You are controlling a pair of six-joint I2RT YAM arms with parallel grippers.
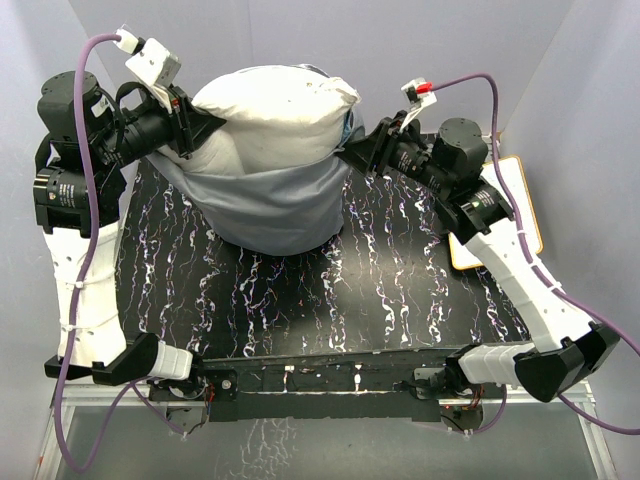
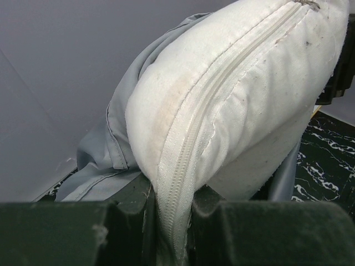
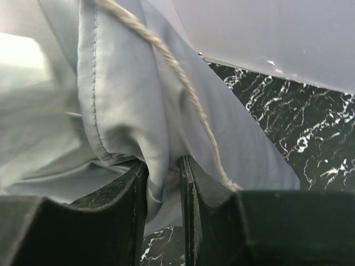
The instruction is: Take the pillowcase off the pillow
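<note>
**Status, top view.** Pillow [image 1: 275,105] lies w/ long axis 9-to-3, at the 12 o'clock end of the table [image 1: 400,270]. Approx. its far half is bare. The near half sits in the pillowcase [image 1: 270,210], which bags out toward 6. The pillowcase mouth opens toward 12.

**L gripper** [image 1: 188,125]: at the pillow's 9 o'clock corner. Wrist cam shows its fingers clenched on the pillow's own zip seam, w/ no grey cloth betw. them that I can see.

**R gripper** [image 1: 365,150]: at the 3 o'clock side, pinching a fold of pillowcase just by the stitched hem. Wrist cam shows only grey fabric betw. the jaws. A tan thread [image 3: 166,64] crosses the cloth above the fingers; its origin is not visible.

**Finding.** You hold the two items separately, one per arm, which is correct for a strip. The key relation is that the pillowcase must travel toward 6, away from the pillow body at 12. Your R arm is on the pillowcase, so the pull is made there while L anchors. I judge it about halfway off.

**Risk.** R grips one side only. The 9 o'clock side of the hem is free & may drag on the pillow near the L gripper, skewing the pillowcase.
</note>
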